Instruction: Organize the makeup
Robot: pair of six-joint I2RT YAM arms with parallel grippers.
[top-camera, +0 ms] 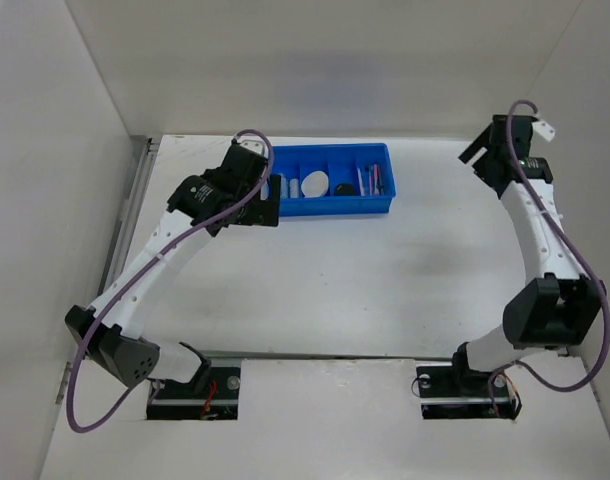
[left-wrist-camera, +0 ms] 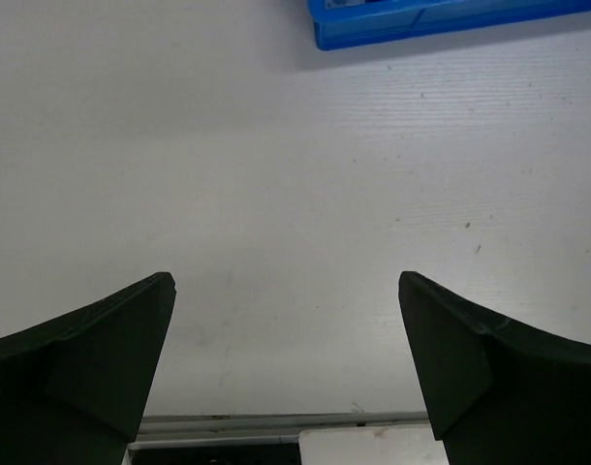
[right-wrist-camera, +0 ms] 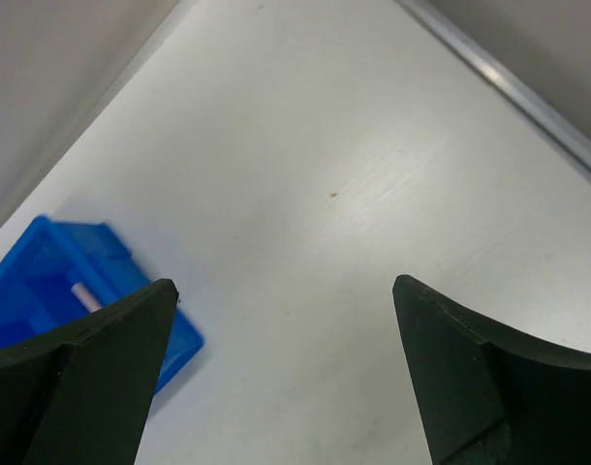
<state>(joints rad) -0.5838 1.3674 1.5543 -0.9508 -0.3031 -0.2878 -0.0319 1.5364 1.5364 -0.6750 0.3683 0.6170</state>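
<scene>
Blue divided tray (top-camera: 335,206) sits at the far side of the tabletop (top-camera: 335,290), left of centre, long side facing the arms.

The makeup (top-camera: 330,184) lies inside the tray, spread across its compartments. Left to right as far as readable: small pale items, too small to name; a white oval puff (top-camera: 316,183); a dark round compact (top-camera: 344,188); thin pencils (top-camera: 373,179), pink and dark, lying lengthwise in the right-end compartment. No cosmetics show on the tabletop outside the tray.

Left hand (top-camera: 263,195) is at the tray's left end, and from above it covers part of the leftmost compartment. In the left wrist view its fingers (left-wrist-camera: 102,358) stand wide apart with only bare tabletop between them. It holds nothing. A corner of the tray shows at the top of that view.

Right hand (top-camera: 482,158) is at the far right, well apart from the tray, raised over the tabletop. In the right wrist view its fingers (right-wrist-camera: 102,368) are spread wide with only bare surface in the gap. It is empty. The tray's end shows at lower left beside the left finger, with one pale stick (right-wrist-camera: 85,293) visible inside.
</scene>
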